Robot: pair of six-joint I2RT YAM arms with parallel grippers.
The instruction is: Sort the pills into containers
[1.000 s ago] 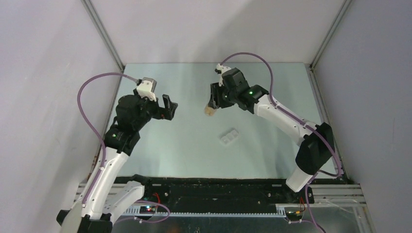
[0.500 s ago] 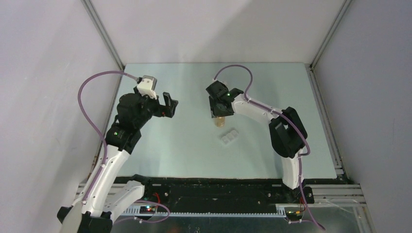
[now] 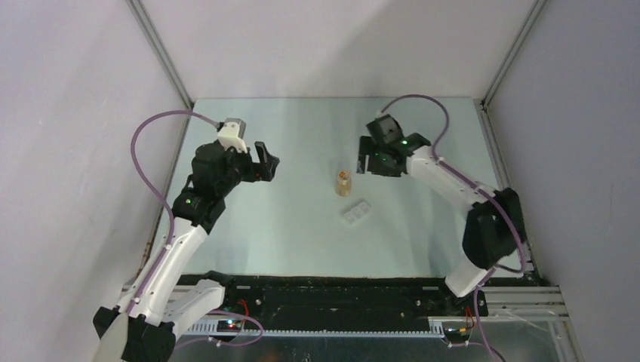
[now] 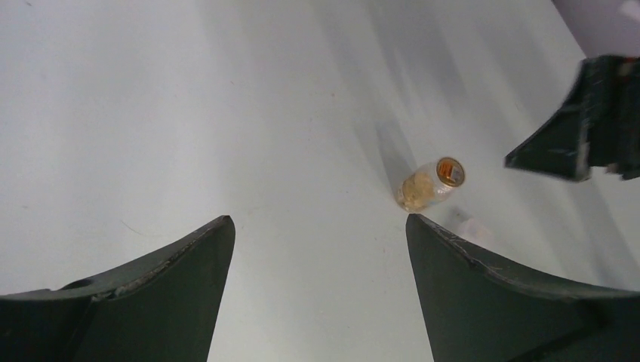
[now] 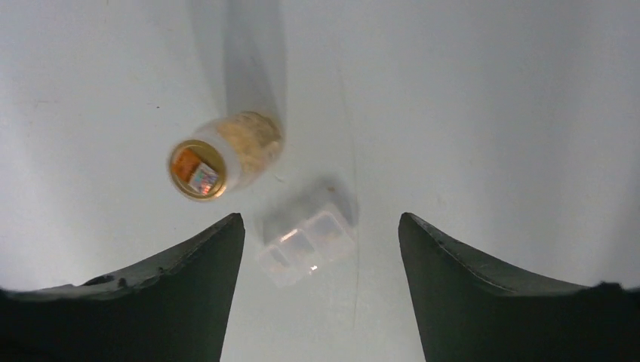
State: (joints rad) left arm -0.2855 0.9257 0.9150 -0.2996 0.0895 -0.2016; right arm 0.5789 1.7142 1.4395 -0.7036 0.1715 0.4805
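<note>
A small clear bottle (image 3: 343,182) stands upright mid-table, free of both grippers; the pills show only as the orange-tan mass inside it (image 5: 249,147). The containers, a white translucent pill box (image 3: 355,212) of joined square compartments, lie just in front of the bottle (image 4: 430,185). My right gripper (image 3: 368,160) hovers open to the right of and behind the bottle, and its wrist view looks down on the pill box (image 5: 308,241) between wide, empty fingers (image 5: 321,216). My left gripper (image 3: 266,161) is open and empty, left of the bottle, above bare table (image 4: 318,219).
Grey enclosure walls with metal corner posts (image 3: 162,56) bound the pale table (image 3: 287,226) on three sides. The arm bases and a black rail (image 3: 332,294) run along the near edge. The right gripper's dark body (image 4: 589,139) shows at the left wrist view's right edge.
The right gripper brought the bottle down beside the pill box, stood it upright, opened and drew back to the right. The left arm shifted only slightly.
</note>
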